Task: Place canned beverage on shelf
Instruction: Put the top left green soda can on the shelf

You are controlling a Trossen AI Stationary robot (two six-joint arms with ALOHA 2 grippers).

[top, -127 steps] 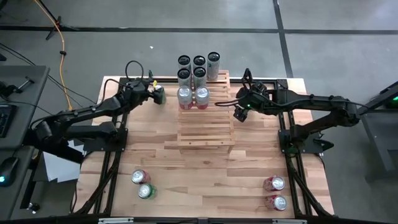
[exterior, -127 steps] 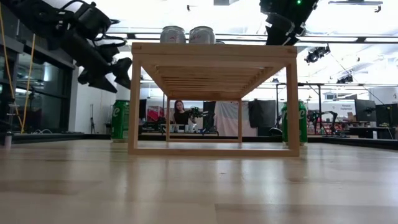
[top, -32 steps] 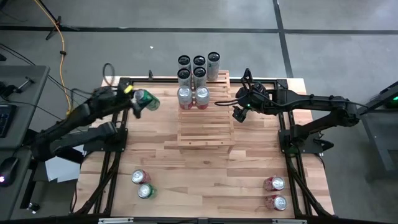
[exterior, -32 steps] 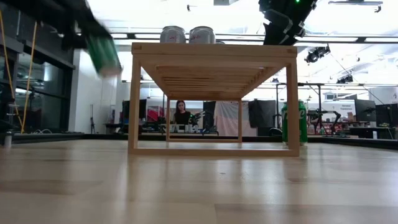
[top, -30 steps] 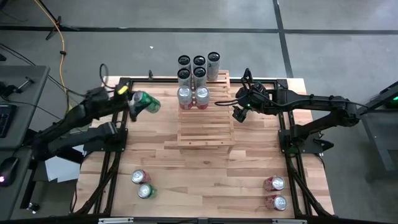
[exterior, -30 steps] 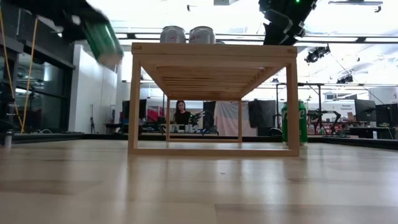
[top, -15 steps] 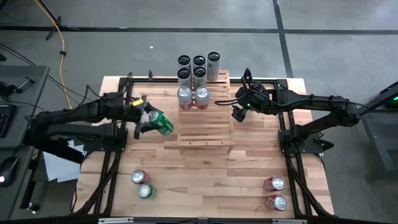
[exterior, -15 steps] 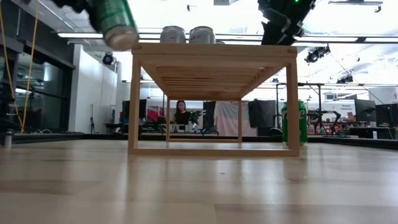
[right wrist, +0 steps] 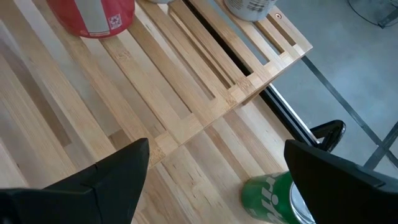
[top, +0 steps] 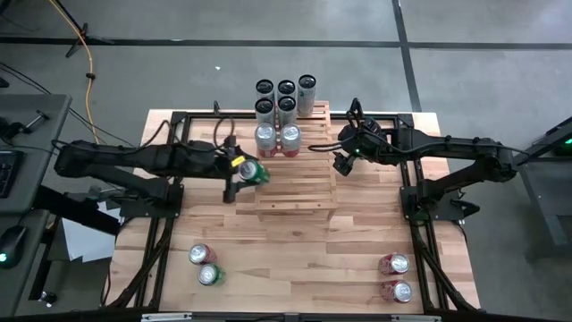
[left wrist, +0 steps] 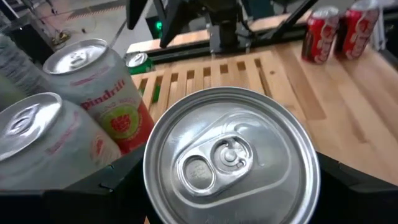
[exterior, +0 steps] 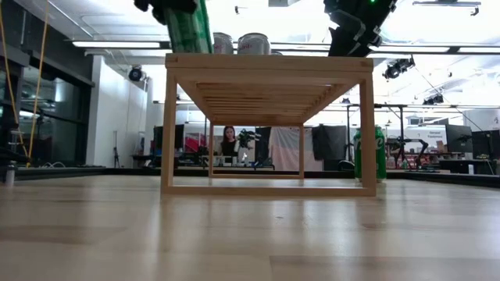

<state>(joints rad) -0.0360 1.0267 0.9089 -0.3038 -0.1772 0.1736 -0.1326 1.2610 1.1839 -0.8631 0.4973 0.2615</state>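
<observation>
We hold a green aluminium beverage can in our left end effector, fingers clamped on its sides, just above the left edge of the flat pale-wood slatted shelf. Two red-and-white cans stand on the shelf's top, near the held can. Our right end effector hangs with fingers spread and empty beside the shelf's right edge, over a second green can standing on the wooden surface.

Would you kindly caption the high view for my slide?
Left gripper carries a green can to the shelf; right gripper waits open.
</observation>
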